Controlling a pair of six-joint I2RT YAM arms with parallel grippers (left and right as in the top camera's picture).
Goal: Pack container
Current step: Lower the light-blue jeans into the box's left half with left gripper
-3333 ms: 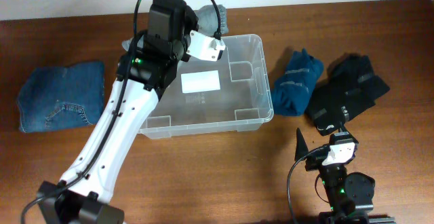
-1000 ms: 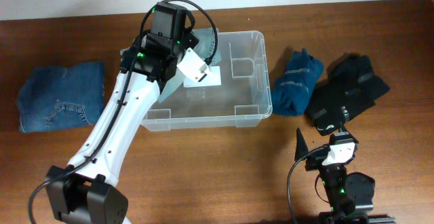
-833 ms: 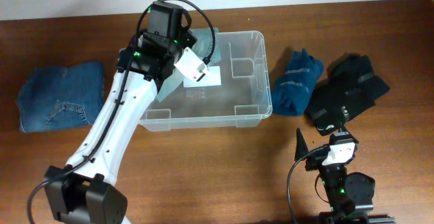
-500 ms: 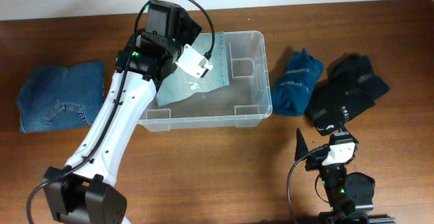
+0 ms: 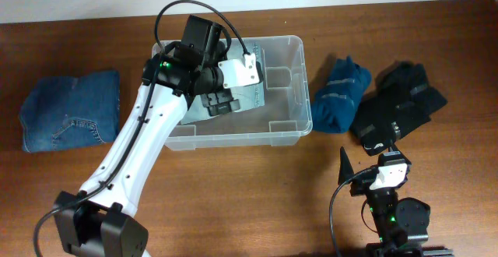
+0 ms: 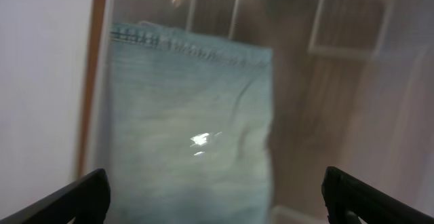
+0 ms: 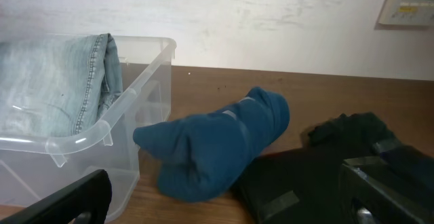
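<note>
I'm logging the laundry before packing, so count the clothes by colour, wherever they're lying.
Pale blue denim garment: 1, inside the container
Mid-blue denim garment: 1
Teal-blue garment: 1
Black garment: 1
Total: 4

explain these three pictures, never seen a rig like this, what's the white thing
It is a two-armed robot at a wooden table. The wide picture looks straight down; the other two come from a camera on each wrist, the dark tips in their corners are that arm's fingers. The white thing is the left arm, over the container, a clear plastic bin with a folded light denim garment inside. Its left tool is open, holding nothing. The right tool, also open, waits at the front. Folded jeans lie left of the bin; a blue garment and a black garment lie right of it.
</note>
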